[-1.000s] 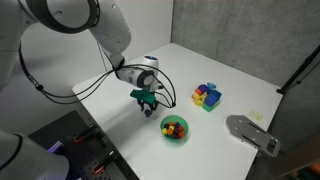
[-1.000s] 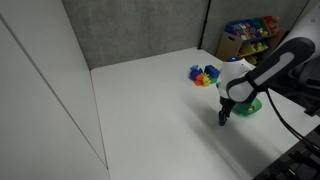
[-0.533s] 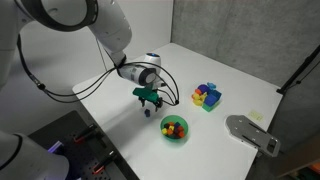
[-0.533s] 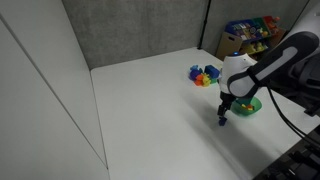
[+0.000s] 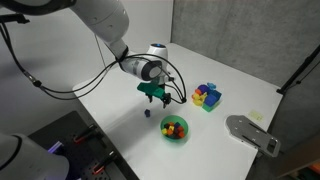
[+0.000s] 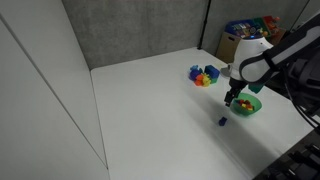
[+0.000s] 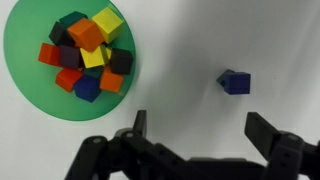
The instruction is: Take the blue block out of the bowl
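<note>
The blue block [image 7: 234,82] is lying on the white bench [image 7: 180,50], outside the green bowl [image 7: 22,45] and apart from it, at about 3 o'clock from the bowl in the wrist view. The claw [image 7: 200,128] is hovering over the bench with its jaws spread apart, gripping nothing; the block is sitting at roughly 1 o'clock from it. Other coloured blocks [image 7: 85,35] are resting in the bowl.

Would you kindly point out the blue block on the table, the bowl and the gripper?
blue block [image 7: 234,82], wrist view, its top face.
bowl [image 7: 22,55], wrist view, bare green inside, left.
gripper [image 7: 197,122], wrist view, midway between fingertips.
</note>
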